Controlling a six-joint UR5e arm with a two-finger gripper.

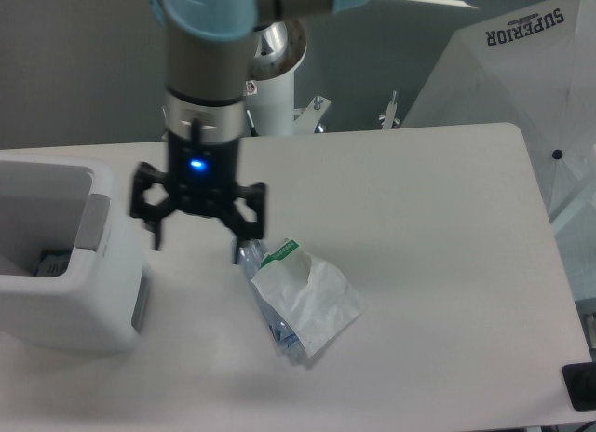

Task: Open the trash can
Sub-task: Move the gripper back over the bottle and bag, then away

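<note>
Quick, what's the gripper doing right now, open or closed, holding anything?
Gripper: open, fingers spread wide, holding nothing; it hangs above the table between the trash can and the bottle.

Trash can (65, 264) sits at the left edge of the white table (419, 227), top open, some stuff visible down inside, grey tab on its right rim. The gripper (196, 244) hangs just right of it with fingers spread wide, blue light on. Right beside it a clear bottle (265, 292) lies flat, partly covered by a crumpled white wrapper. White umbrella (521, 69) far right.
</note>
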